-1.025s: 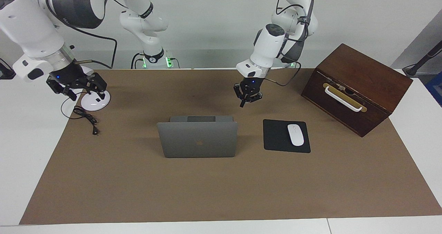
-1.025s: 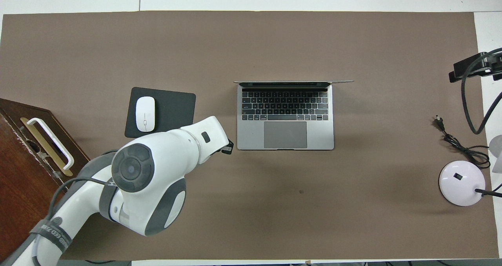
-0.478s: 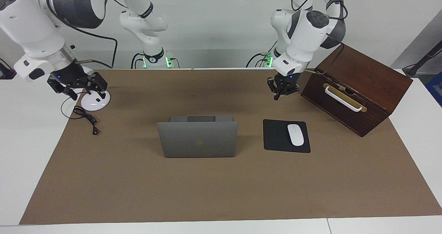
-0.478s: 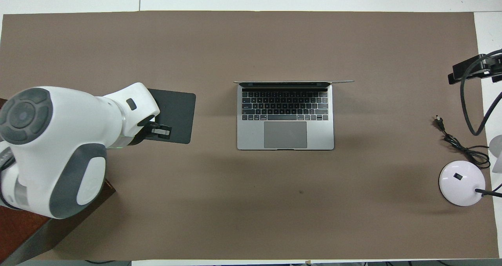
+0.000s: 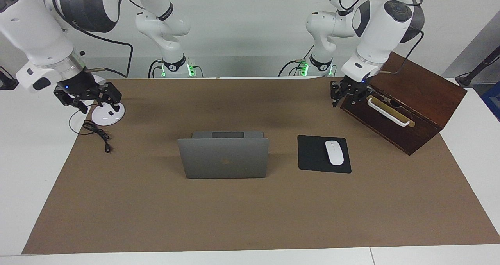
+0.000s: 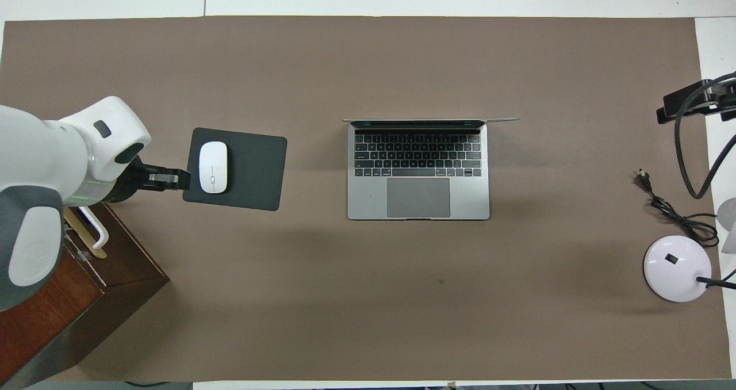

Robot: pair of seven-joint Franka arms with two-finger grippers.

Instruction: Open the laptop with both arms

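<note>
The silver-grey laptop (image 5: 223,158) (image 6: 418,171) stands open in the middle of the brown mat, its lid upright and its keyboard facing the robots. Neither gripper touches it. My left gripper (image 5: 343,96) (image 6: 170,178) hangs beside the wooden box's handle corner, toward the left arm's end of the table and well away from the laptop; it holds nothing. My right gripper (image 5: 99,104) hovers beyond the lamp's base at the right arm's end, open and empty.
A black mousepad (image 5: 316,155) with a white mouse (image 5: 334,152) lies beside the laptop toward the left arm's end. A dark wooden box (image 5: 406,97) with a white handle stands at that end. A white lamp base (image 6: 677,268) and its black cord (image 6: 670,209) sit at the right arm's end.
My left arm has swung away from the laptop's base, past the mousepad, to the wooden box. The right arm and the laptop have not moved.
</note>
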